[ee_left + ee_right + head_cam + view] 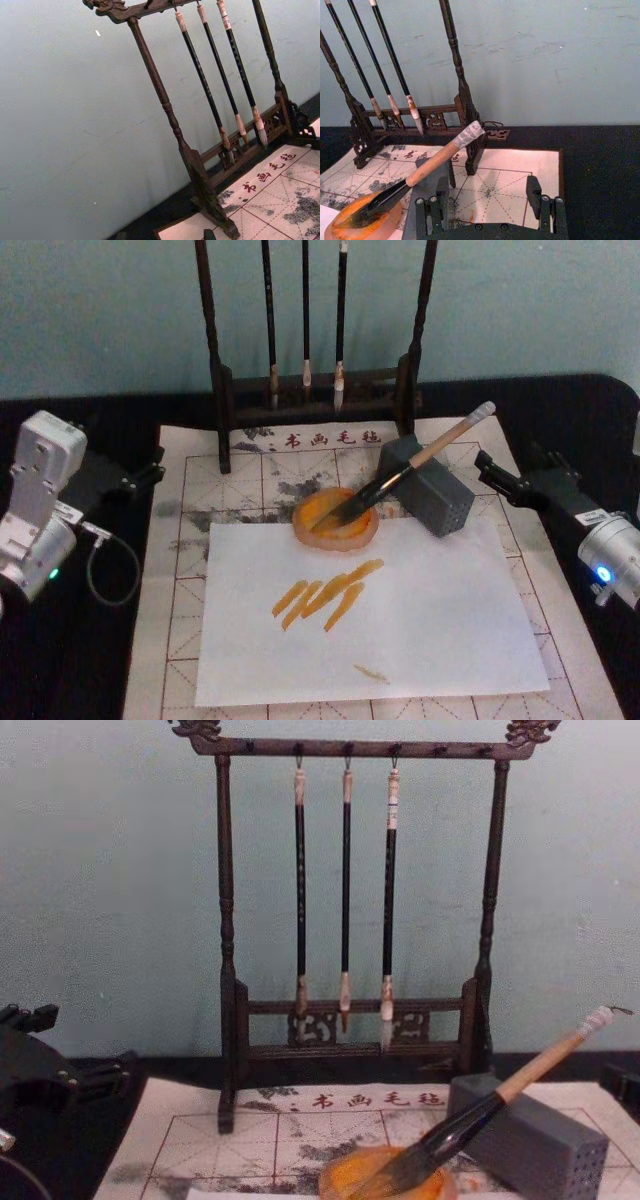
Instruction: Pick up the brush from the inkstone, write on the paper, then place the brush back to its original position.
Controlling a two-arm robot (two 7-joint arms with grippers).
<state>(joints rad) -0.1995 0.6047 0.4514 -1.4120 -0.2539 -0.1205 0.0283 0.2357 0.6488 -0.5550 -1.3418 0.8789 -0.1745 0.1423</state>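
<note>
The head view shows orange strokes (328, 598) on a white sheet (420, 640); the right wrist view shows the right gripper (490, 207) wide, empty, near the brush (427, 167); left gripper is open and empty too.

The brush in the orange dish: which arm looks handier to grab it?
Probably the right. The brush leans its handle toward the open right gripper, close beside it. The left gripper sits across the paper, farther off.
</note>
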